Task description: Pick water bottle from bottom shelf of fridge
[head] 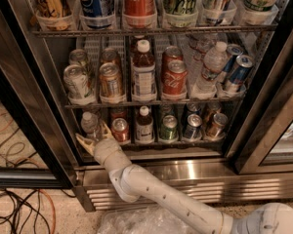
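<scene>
The water bottle (90, 125), small and clear with a pale cap, stands at the far left of the bottom shelf (151, 143) of the fridge (185, 172). My gripper (93, 134) is at the front edge of that shelf, directly in front of the bottle. It is open, with one tan finger (82, 141) to the bottle's lower left and the other (105, 129) on its right. The bottle's lower part is hidden behind my wrist. The white arm (156, 194) reaches in from the lower right.
On the bottom shelf, a red can (120, 129), a dark-liquid bottle (144, 126) and several more cans stand to the right. A taller clear bottle (210, 67) is on the middle shelf. The open black-edged door (24, 130) is at left, with cables (14, 213) on the floor.
</scene>
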`<state>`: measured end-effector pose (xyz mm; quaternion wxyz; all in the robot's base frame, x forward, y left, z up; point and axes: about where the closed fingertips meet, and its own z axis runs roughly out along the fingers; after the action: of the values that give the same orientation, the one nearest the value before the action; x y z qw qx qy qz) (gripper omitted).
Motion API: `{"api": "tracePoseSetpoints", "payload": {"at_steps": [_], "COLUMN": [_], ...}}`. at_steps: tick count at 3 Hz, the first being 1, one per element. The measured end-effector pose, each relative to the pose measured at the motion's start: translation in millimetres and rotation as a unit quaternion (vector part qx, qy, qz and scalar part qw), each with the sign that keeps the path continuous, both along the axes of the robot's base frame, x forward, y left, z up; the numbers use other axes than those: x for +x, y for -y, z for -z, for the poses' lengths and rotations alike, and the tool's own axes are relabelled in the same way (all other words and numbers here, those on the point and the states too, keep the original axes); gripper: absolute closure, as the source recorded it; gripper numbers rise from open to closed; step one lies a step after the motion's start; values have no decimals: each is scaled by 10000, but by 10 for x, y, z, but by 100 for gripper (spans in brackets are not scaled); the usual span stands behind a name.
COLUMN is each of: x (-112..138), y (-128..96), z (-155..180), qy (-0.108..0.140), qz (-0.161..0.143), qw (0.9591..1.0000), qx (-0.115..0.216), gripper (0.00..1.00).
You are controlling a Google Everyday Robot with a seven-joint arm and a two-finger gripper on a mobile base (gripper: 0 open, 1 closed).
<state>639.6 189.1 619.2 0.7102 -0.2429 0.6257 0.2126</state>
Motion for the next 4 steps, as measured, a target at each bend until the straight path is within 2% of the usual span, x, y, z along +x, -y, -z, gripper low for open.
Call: {"api": "tracePoseSetpoints", "payload": {"at_steps": [1,2,4], "x": [73,74,74], "y": [-42,-42,-42], "z": [0,0,0], "qy": [-7,-7,-7], "qz": [-7,-7,-7], "qw": [10000,10000,10000], "qx": [-32,-32,-31], "gripper": [35,54,99]}}
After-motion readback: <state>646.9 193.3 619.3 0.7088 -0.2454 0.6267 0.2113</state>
